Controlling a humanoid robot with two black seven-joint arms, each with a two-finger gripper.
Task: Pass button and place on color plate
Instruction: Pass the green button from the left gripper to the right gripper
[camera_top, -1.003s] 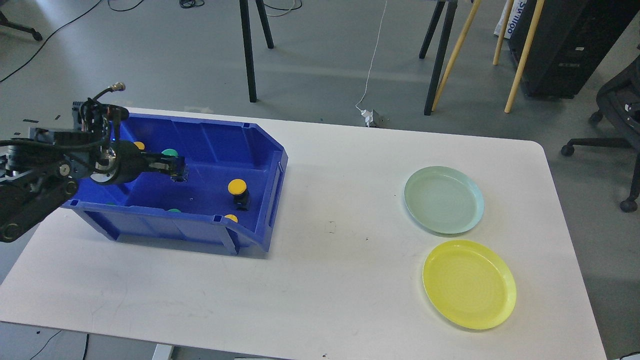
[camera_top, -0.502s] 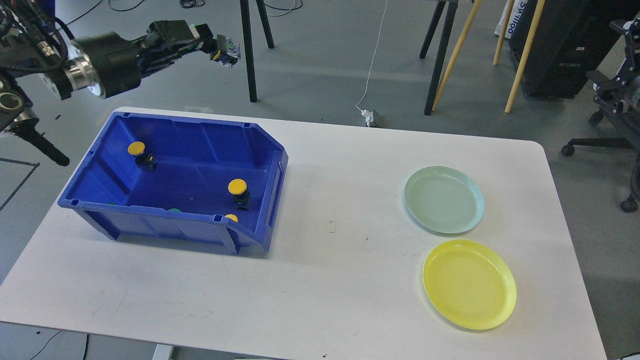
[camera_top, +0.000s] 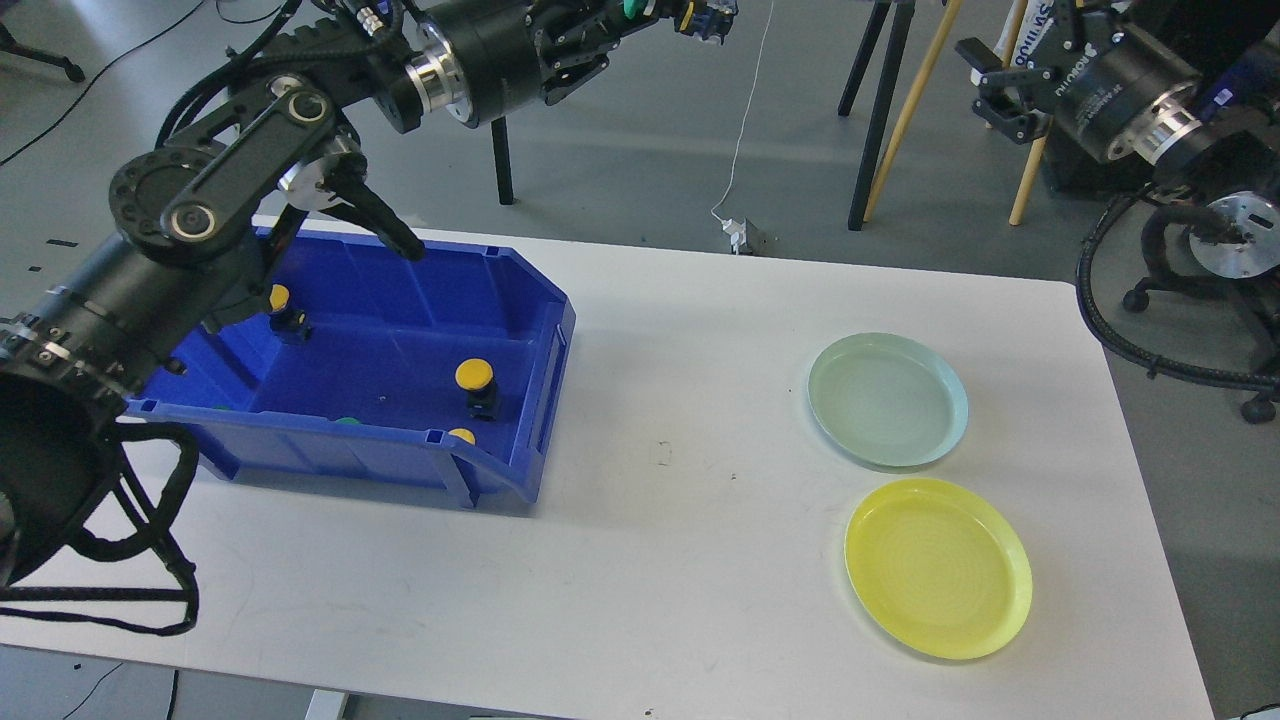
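- The left gripper (camera_top: 690, 12) has risen out of the blue bin (camera_top: 400, 300) and swung up and right, so it now sits at the far top edge of the view, well above the surface (camera_top: 650, 560).
- It holds a green button (camera_top: 628, 8); only a sliver of green cap shows between dark parts, so the grasp looks closed on it, but the fingers themselves are hard to separate.
- The right gripper (camera_top: 985, 90) has come in from the far right, its two fingers spread open and pointing left toward the left arm.
- That change suggests the hand-over is about to begin, with the two grippers still well apart.
- The button's orientation and long axis cannot be told; it is cut off by the frame edge.
- The pale green plate (camera_top: 888, 400) and yellow plate (camera_top: 938, 568) lie bare on the right; the green one looks like the likely goal.
- Yellow buttons (camera_top: 474, 374) stay in the bin.
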